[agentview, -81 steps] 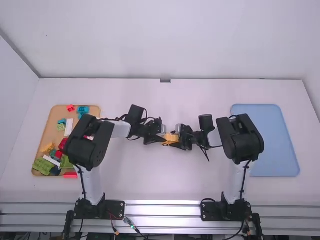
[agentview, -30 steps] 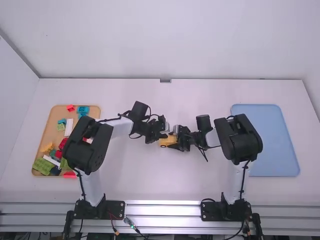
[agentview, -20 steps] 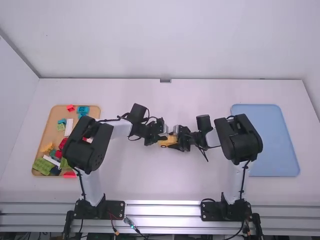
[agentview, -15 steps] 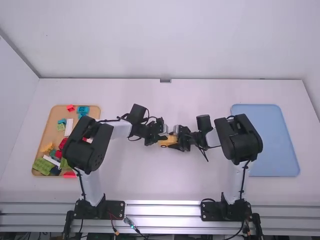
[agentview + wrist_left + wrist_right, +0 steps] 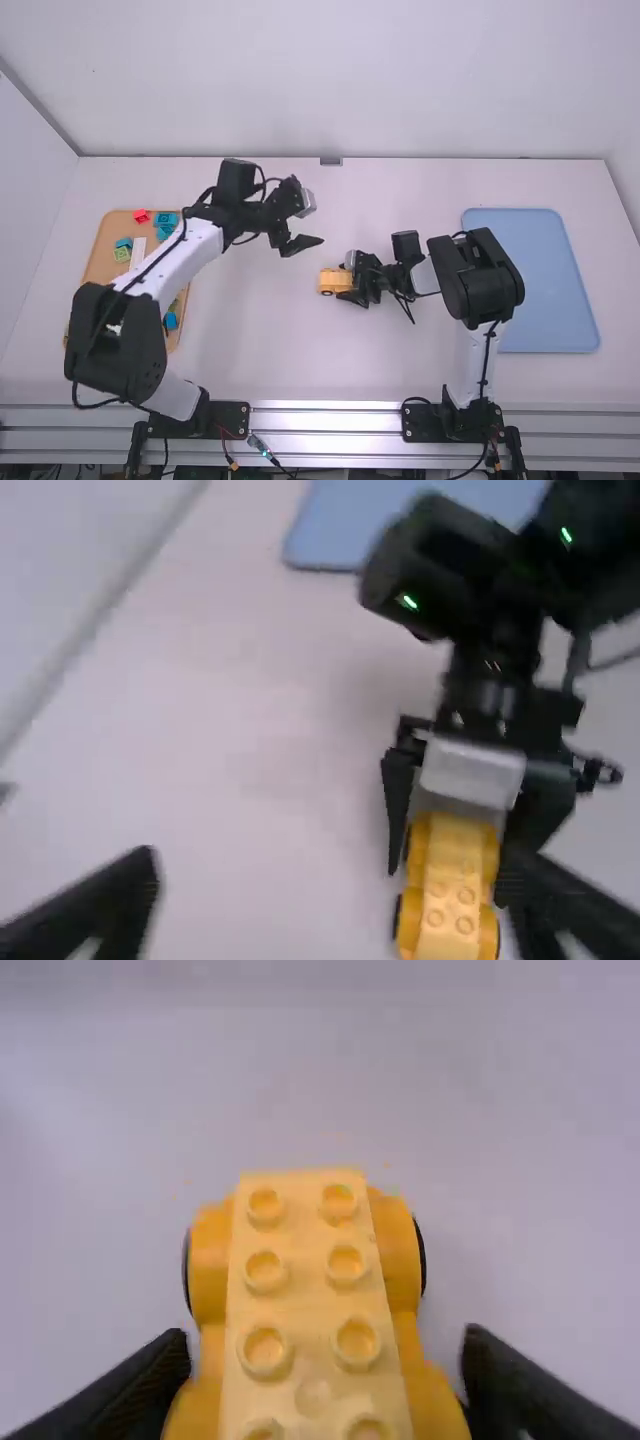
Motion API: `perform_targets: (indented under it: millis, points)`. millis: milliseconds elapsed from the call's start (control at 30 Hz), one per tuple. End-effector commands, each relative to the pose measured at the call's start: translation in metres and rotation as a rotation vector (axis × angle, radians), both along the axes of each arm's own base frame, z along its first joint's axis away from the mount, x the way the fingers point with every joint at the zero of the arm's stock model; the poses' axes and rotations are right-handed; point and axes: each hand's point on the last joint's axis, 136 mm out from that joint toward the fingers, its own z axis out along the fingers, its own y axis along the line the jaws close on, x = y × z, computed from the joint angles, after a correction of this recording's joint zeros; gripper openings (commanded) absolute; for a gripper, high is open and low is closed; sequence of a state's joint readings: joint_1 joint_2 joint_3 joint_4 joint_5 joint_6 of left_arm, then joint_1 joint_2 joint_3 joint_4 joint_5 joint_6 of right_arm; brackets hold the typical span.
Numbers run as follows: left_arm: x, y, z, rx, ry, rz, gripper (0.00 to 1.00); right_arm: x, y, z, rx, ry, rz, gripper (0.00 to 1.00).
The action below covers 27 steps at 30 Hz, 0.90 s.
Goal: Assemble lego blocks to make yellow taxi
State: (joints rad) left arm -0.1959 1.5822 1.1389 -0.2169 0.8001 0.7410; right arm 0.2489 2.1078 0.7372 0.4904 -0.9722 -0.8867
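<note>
In the high view my left gripper [image 5: 304, 242] is up and left of the yellow car [image 5: 331, 281], apart from it. My right gripper [image 5: 351, 292] is open around the car's right end near the table's middle. The left wrist view has my left gripper [image 5: 330, 908] open with nothing between its fingers, and the yellow car [image 5: 452, 890] farther off, between the right gripper's fingers. Seen from the right wrist, the yellow car [image 5: 312, 1310] has studs on top and rounded sides, with dark wheels partly visible; my right gripper [image 5: 325, 1378] is open around its sides.
An orange-brown tray [image 5: 103, 262] with red, blue, green and white blocks lies at the left, partly under the left arm. A blue tray [image 5: 548, 280] lies at the right, beside the right arm. A wall [image 5: 330, 90] rises behind the table's far edge.
My left gripper has let go of the car and moved away from it, up and to the left in the high view. The car and my right gripper have stayed in place over the last second.
</note>
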Motion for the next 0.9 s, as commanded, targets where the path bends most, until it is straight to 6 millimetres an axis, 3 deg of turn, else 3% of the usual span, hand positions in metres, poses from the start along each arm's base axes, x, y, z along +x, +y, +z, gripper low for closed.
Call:
perform_targets:
  millis: [0,200,267,333,467,500,600,633,667,700,867]
  points:
    - [0.013,0.023,-0.001,-0.002,0.134,0.230,0.99,0.013,-0.004,0.000,-0.015,0.053,-0.069,0.99]
    - [0.035,0.071,0.001,-0.037,0.256,0.593,0.99,0.019,-0.015,0.025,-0.112,0.051,-0.097,0.99]
    - [0.044,0.097,-0.001,-0.067,0.305,0.750,0.99,0.013,-0.020,0.041,-0.206,0.039,-0.078,0.99]
    - [0.046,0.113,-0.003,-0.086,0.341,0.835,0.99,0.009,-0.026,0.051,-0.275,0.030,-0.072,0.99]
    - [0.043,0.165,-0.012,-0.087,0.419,1.045,0.99,0.002,-0.040,0.076,-0.411,-0.020,-0.080,0.99]
    - [0.039,0.190,-0.018,-0.086,0.458,1.159,0.99,0.003,-0.043,0.083,-0.441,-0.043,-0.093,0.99]
    - [0.028,0.235,-0.025,-0.071,0.511,1.369,0.99,0.004,-0.046,0.091,-0.467,-0.081,-0.110,0.99]
    - [0.017,0.265,-0.030,-0.063,0.540,1.511,0.99,0.005,-0.047,0.094,-0.478,-0.098,-0.116,0.99]
    - [0.013,0.275,-0.031,-0.060,0.548,1.556,0.99,0.005,-0.047,0.095,-0.480,-0.104,-0.118,0.99]
    - [0.002,0.298,-0.034,-0.042,0.560,1.653,0.99,0.004,-0.046,0.096,-0.479,-0.111,-0.115,0.99]
    - [-0.035,0.361,-0.043,-0.067,0.631,1.897,0.99,0.007,-0.046,0.097,-0.476,-0.119,-0.119,0.99]
